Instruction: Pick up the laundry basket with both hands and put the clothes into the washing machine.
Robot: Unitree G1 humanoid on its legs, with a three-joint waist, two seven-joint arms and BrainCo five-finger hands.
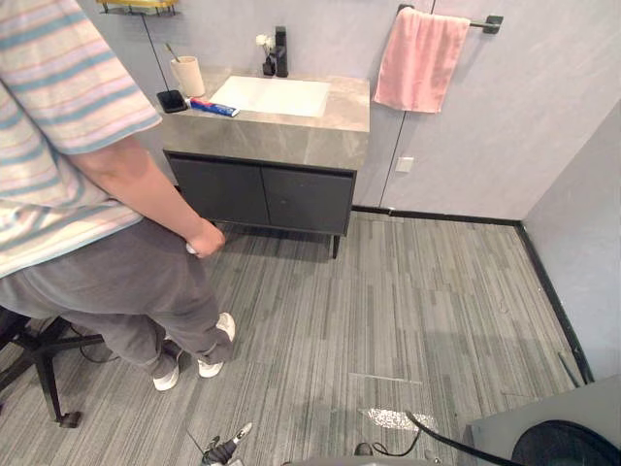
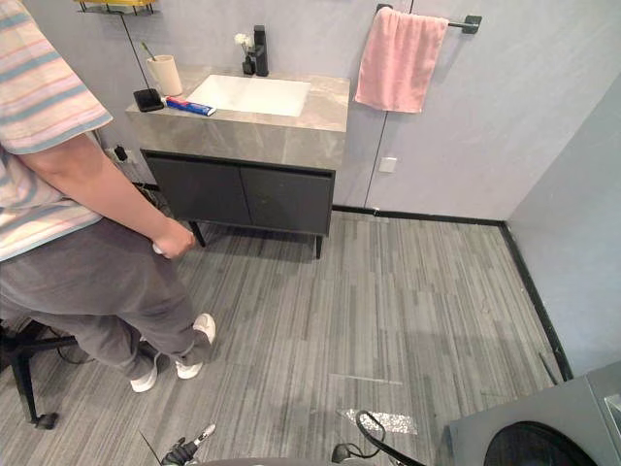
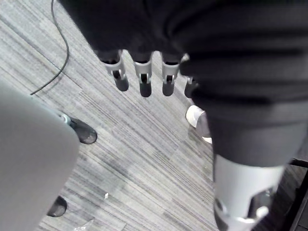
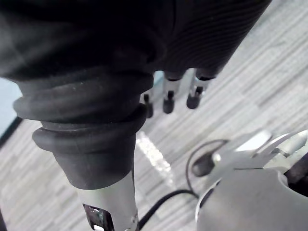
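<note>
Left eye view puts a person [image 1: 87, 194] in a striped shirt and grey trousers at your far left, standing on the grey plank floor [image 1: 417, 291] in white shoes [image 1: 215, 349], with the black base of a chair [image 1: 39, 359] beside the legs.

Moving right, you see the counter [image 1: 301, 136], a grey stone top over two dark cabinet doors, set against the wall [image 1: 340, 39]. On its left end stands a pale cup [image 1: 186, 76] with a brush handle in it. A small black dish [image 1: 172, 100] sits just in front of the cup. A blue tube [image 1: 213, 107] lies flat just beside the white sink [image 1: 272, 95], and a black tap [image 1: 280, 50] rises behind the sink.

Further right, a pink towel [image 1: 419, 60] hangs from a black rail [image 1: 482, 23] on the wall. The washing machine [image 1: 543, 435] sits in your lower right corner, grey with a dark round door, well apart from the counter.

Your left hand [image 3: 144, 79] hangs over the floor with its fingers straight and pointing down, nothing in them; one of the person's white shoes lies past them. Your right hand [image 4: 168, 94] hangs above the floor too, fingers loose and straight, holding nothing.
</note>
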